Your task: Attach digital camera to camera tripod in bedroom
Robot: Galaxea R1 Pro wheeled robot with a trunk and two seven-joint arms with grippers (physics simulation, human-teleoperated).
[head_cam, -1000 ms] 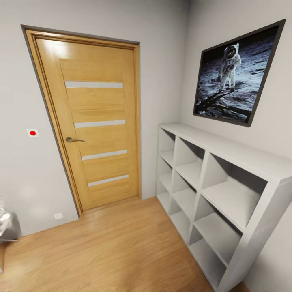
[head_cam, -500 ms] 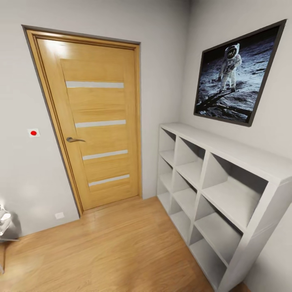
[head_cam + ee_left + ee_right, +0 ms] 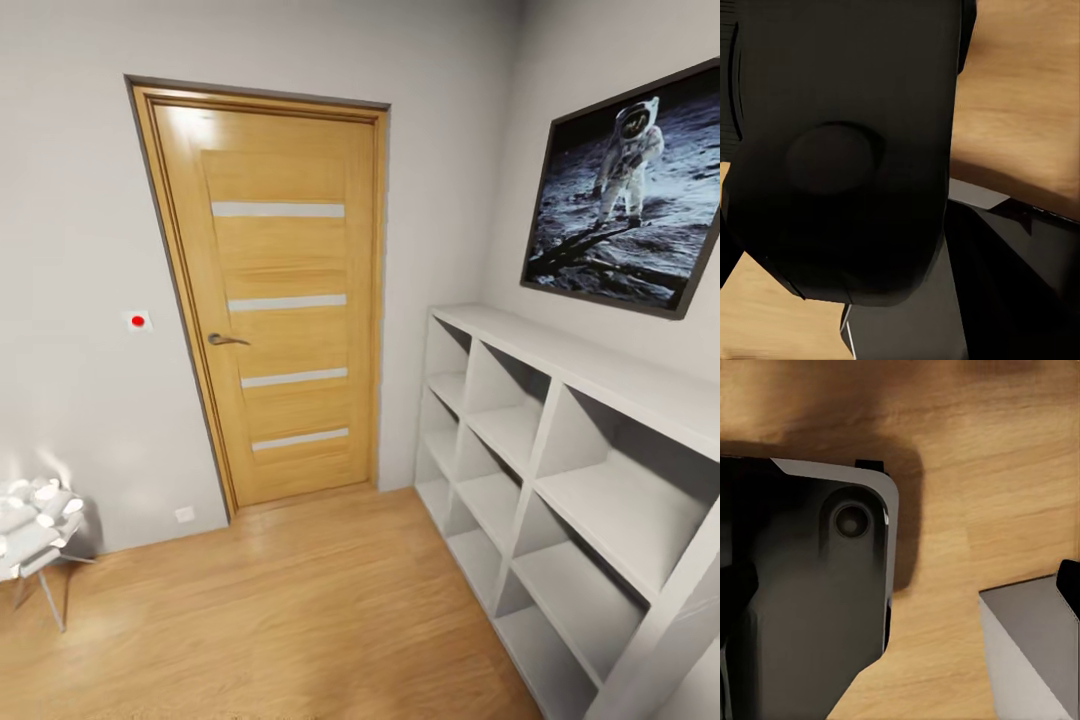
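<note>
The digital camera and the camera tripod are out of view. The head view looks into a corner of the bedroom with white walls and a light wood floor (image 3: pixel 280 610). In the left wrist view a large black rounded body (image 3: pixel 840 150) blocks most of the picture, with wood floor behind it. The right wrist view looks down on a dark grey rounded panel (image 3: pixel 817 585) over the wood floor.
A shut wooden door (image 3: pixel 280 300) stands in the far wall. A white cubby shelf (image 3: pixel 560 470) runs along the right wall under a framed astronaut picture (image 3: pixel 630 190). A glossy white object on thin legs (image 3: pixel 35 520) stands at the left edge. Open floor lies between them.
The head camera has turned left: door, shelf and picture have shifted right in the view, and the white object on thin legs has come further into the picture.
</note>
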